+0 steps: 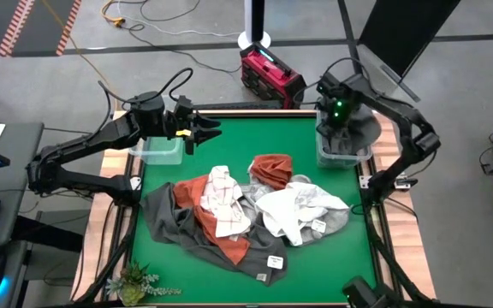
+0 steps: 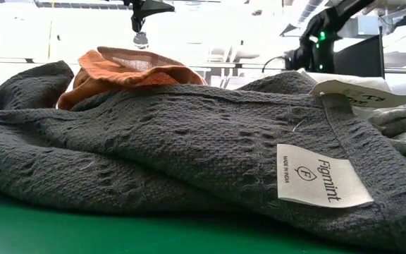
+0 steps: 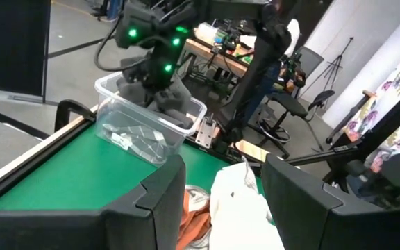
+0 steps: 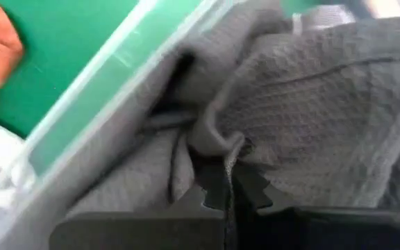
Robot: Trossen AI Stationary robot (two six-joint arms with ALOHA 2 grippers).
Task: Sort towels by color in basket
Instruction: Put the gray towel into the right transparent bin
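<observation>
A heap of towels lies mid-table: a dark grey one (image 1: 174,224), two rust orange ones (image 1: 208,192) (image 1: 272,168), a white one with grey checks (image 1: 225,205) and a white one (image 1: 298,207). In the low view the dark grey towel (image 2: 189,148) fills the foreground, with orange (image 2: 129,70) behind it. My right gripper (image 1: 341,120) is over the clear bin (image 1: 322,156) at the table's far right, shut on a grey towel (image 1: 359,130) inside it. My left gripper (image 1: 202,131) hovers open near the far-left clear bin (image 1: 157,152), holding nothing. My right gripper pinches a raised fold of the grey towel (image 4: 217,142) between its two fingertips (image 4: 207,191), coming from above and pointing down into the bin. The rest of the towel lies bunched in the bin and against its clear wall (image 4: 110,76).
The left clear bin holds nothing I can see. Bare green mat (image 1: 229,145) lies between the two bins and along the near edge. A small plant (image 1: 135,282) sits at the near left corner. A red case (image 1: 272,75) and cables lie on the floor beyond the table.
</observation>
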